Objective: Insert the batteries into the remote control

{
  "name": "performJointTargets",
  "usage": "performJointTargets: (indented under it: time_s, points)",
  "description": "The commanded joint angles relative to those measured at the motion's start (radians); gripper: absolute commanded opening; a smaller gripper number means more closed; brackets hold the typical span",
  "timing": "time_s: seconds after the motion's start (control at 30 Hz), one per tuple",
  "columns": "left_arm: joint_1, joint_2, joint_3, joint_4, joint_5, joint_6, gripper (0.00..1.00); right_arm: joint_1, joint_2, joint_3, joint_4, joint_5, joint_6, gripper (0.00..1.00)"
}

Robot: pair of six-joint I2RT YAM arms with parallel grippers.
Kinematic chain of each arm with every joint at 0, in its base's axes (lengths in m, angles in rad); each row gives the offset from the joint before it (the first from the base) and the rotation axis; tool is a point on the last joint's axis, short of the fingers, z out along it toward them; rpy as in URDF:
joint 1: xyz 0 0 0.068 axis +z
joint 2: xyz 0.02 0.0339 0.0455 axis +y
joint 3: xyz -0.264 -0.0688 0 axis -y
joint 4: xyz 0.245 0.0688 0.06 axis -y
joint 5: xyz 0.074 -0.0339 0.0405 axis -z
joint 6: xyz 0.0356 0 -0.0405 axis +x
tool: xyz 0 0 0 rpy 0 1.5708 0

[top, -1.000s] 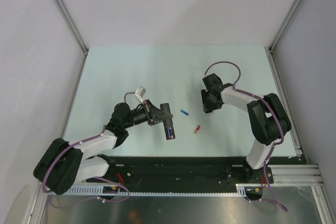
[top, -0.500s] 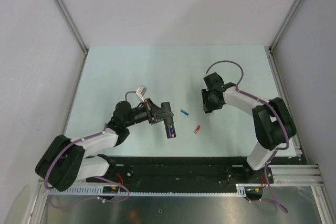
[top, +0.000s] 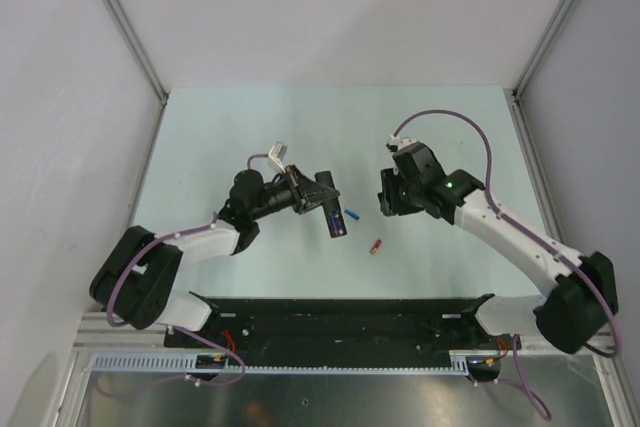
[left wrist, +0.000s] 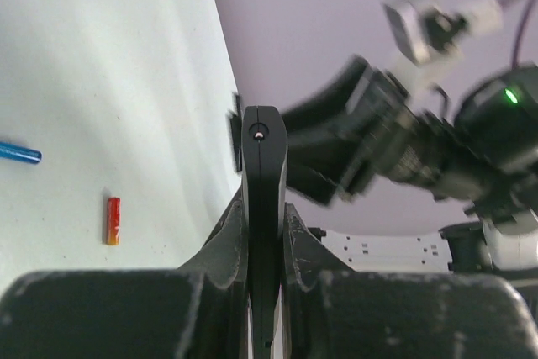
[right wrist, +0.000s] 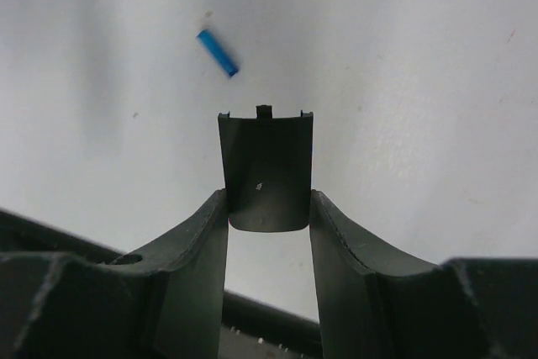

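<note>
While the left fingers (left wrist: 225, 240) clamp the remote (left wrist: 264, 176) edge-on, it shows as a slim bar of smooth black plastic with a rounded tip and a small pale dot just below that tip. The matte, faintly scuffed fingers press flat against both broad faces, closed narrow on the bar, which sticks out well past their tips. To the left of these fingers both batteries lie flat on the pale green counter (left wrist: 101, 56). The blue battery (left wrist: 18, 153) is a thin glossy cylinder, far off to the left and about level with the remote's tip. The red-orange battery (left wrist: 113, 220) is a stubby one shading from red to yellow-orange, closer in and about level with the fingertips.

The right fingers (right wrist: 349, 250) hold a cover (right wrist: 266, 174) by its two side edges. It is a short curved shell of dark plastic, rounded at the near end, with small tabs and notches along its far edge. Beyond that far edge and a little left of the fingertips, the blue battery lies slanted on the counter, apart from the cover.

From above, the remote slants out past the left fingers and the blue battery lies just beside its far end, between the two pairs of fingers. They do not touch: the remote is held well above the counter. The red-orange battery lies apart from both.
</note>
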Motion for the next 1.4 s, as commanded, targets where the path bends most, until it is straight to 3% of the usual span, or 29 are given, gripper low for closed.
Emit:
performJointTargets:
  time_s: [0.0,0.23,0.5,0.8,1.37]
  points:
    - [0.006,0.054,0.073,0.034,-0.033,0.020,0.00,0.076,-0.117,0.011,-0.106,0.032,0.064,0.17]
    - [-0.005,0.108,0.109,0.071,-0.069,0.040,0.00,0.202,-0.202,0.037,-0.173,0.038,0.156,0.16]
    - [-0.040,0.178,0.090,0.215,-0.079,-0.016,0.00,0.317,-0.180,0.066,-0.103,0.042,0.223,0.15]
    - [-0.083,0.233,0.058,0.392,-0.070,-0.121,0.00,0.327,-0.094,0.104,-0.032,0.016,0.220,0.15]
    - [-0.095,0.249,0.049,0.435,-0.079,-0.131,0.00,0.331,-0.024,0.173,-0.086,0.059,0.193,0.14]
